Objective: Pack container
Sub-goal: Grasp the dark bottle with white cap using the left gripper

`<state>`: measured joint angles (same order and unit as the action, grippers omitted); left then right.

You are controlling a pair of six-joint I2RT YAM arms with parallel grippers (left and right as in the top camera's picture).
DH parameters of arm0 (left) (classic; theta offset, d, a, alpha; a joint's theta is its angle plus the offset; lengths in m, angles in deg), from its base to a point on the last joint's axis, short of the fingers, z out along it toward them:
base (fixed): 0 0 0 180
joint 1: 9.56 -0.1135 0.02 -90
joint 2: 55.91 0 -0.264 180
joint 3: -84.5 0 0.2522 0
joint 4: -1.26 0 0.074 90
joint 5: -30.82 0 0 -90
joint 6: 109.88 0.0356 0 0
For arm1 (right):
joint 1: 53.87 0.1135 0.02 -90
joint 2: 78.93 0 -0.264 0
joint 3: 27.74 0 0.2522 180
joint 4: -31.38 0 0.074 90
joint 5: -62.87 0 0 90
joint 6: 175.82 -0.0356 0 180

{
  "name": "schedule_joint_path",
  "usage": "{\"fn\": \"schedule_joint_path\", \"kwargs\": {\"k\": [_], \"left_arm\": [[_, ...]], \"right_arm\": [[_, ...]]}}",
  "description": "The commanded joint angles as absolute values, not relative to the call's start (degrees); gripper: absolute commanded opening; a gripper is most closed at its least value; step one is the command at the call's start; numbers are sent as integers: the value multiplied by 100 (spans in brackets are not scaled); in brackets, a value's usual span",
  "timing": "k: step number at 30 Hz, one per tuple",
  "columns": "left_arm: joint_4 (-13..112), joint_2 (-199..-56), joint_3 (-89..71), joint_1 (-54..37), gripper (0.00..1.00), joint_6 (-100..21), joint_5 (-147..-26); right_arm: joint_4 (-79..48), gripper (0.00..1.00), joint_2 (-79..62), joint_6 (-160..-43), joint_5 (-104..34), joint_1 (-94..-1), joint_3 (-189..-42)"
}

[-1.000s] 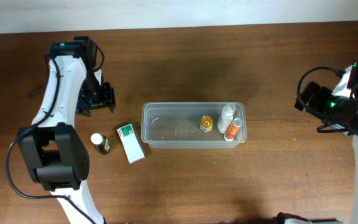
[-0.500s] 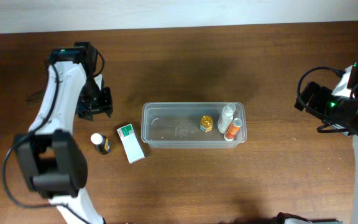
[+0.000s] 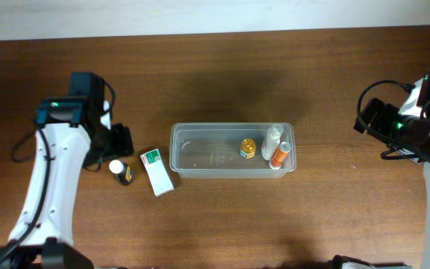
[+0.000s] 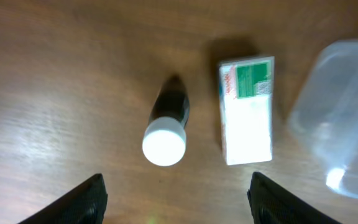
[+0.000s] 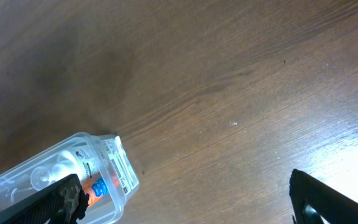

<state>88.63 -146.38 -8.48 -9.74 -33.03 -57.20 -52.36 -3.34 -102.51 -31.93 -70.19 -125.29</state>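
The clear plastic container [image 3: 200, 169] stands mid-table and holds a gold-capped jar [image 3: 248, 148], a white bottle [image 3: 272, 140] and an orange bottle [image 3: 279, 155] at its right end. Its corner shows in the left wrist view [image 4: 347, 112] and the right wrist view [image 5: 114, 168]. A small dark bottle with a white cap [image 3: 119, 171] [image 4: 166, 127] and a white and green box [image 3: 157, 170] [image 4: 247, 112] lie left of the container. My left gripper [image 3: 111, 140] [image 4: 176, 202] is open just behind the dark bottle. My right gripper [image 5: 188, 199] is open and empty, far right of the container.
The bare brown wooden table [image 3: 222, 75] surrounds everything. The right arm [image 3: 413, 127] sits at the table's right edge. A pale wall strip runs along the far edge.
My left arm has swung toward the table's front, bringing its gripper from behind and left of the container to just behind the dark bottle. The right arm has not moved.
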Motion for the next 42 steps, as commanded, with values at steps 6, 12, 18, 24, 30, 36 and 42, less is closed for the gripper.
{"fn": "schedule_joint_path", "kwargs": {"k": [6,12,18,24,30,36,42], "left_arm": [[8179,-14653,-73,-1011,72,-3375,-5565],[7855,-14704,172,-1011,72,-3375,-5420],[7567,-14706,419,-1016,62,-3375,-5423],[7549,-14706,428,-1016,42,-3375,-5445],[7556,-14706,428,-1016,36,-3375,-5556],[7807,-14706,428,-1016,46,-3373,-5547],[7827,-14706,428,-1016,53,-3373,-5528]], "right_arm": [[-5223,98,-323,-10279,-3158,-7039,-12584],[-5223,98,-323,-10282,-3158,-7041,-12584],[-5223,98,-323,-10279,-3158,-7039,-12584],[-5223,98,-323,-10282,-3158,-7039,-12584],[-5223,98,-323,-10279,-3158,-7039,-12584],[-5223,98,-323,-10282,-3158,-7039,-12584],[-5223,98,-323,-10282,-3158,-7041,-12584]]}}
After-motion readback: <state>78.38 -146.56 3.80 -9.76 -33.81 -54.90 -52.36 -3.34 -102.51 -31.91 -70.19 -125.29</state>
